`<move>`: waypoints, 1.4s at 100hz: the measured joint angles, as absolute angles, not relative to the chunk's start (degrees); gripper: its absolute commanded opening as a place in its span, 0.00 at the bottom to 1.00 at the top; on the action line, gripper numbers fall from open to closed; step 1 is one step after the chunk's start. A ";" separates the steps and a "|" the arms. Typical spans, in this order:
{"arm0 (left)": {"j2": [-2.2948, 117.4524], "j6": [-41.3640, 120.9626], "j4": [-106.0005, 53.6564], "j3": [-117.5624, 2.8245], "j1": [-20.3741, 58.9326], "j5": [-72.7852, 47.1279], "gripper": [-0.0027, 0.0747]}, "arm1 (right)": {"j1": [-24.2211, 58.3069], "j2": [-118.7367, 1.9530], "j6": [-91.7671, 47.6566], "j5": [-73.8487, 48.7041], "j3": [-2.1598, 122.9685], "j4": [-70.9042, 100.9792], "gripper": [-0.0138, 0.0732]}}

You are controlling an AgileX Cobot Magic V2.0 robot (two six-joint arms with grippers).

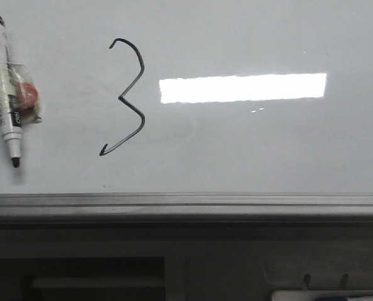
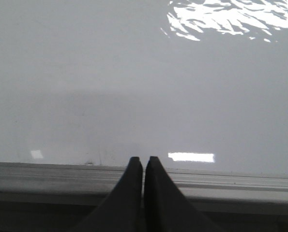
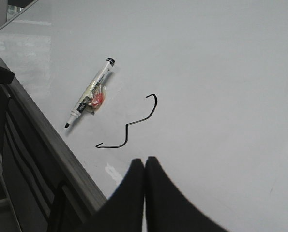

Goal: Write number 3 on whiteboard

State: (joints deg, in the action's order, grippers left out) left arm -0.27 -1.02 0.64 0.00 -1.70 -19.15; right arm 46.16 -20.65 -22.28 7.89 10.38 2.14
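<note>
A thin black angular number 3 (image 1: 125, 95) is drawn on the left part of the glossy pale whiteboard (image 1: 249, 150). It also shows in the right wrist view (image 3: 129, 124). A white marker with black tip (image 1: 4, 94) lies uncapped on the board at the far left, beside a small clear wrapper with a red thing in it (image 1: 27, 97); the marker also shows in the right wrist view (image 3: 89, 92). My left gripper (image 2: 143, 160) is shut and empty over the board's near rail. My right gripper (image 3: 144, 160) is shut and empty above the board, near the 3's tail.
The board's grey metal rail (image 1: 186, 204) runs along its near edge, with dark furniture below. A bright rectangular light reflection (image 1: 242, 87) lies right of the 3. Neither arm shows in the front view.
</note>
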 measured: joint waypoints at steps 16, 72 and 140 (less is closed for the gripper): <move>-0.27 -1.02 0.64 0.00 -1.70 -19.15 0.01 | 46.16 -20.65 -22.28 7.89 10.38 2.14 0.11; -0.27 -1.02 0.64 0.00 -1.70 -19.15 0.01 | 31.23 -20.65 -13.13 7.80 10.38 1.80 0.11; -0.27 -1.02 0.64 0.00 -1.70 -19.15 0.01 | -2.69 -10.77 -12.94 2.68 7.88 1.80 0.11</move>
